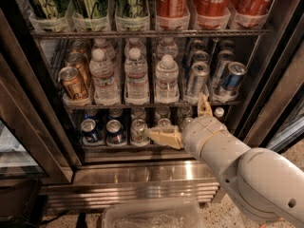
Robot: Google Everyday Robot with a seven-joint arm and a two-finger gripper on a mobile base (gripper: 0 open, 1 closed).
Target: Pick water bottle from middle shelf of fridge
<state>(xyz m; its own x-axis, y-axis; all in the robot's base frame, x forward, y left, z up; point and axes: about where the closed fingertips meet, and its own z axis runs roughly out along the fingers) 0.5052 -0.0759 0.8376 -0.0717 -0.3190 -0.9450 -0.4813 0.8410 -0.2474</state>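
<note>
floor [211, 215]: pale, speckled | clear plastic bin [142, 212]: on floor, bottom centre

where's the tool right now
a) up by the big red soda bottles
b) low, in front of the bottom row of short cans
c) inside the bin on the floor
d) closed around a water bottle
b: the tool hangs open in front of the short cans, below the middle shelf, and holds none of the water bottles.
</note>
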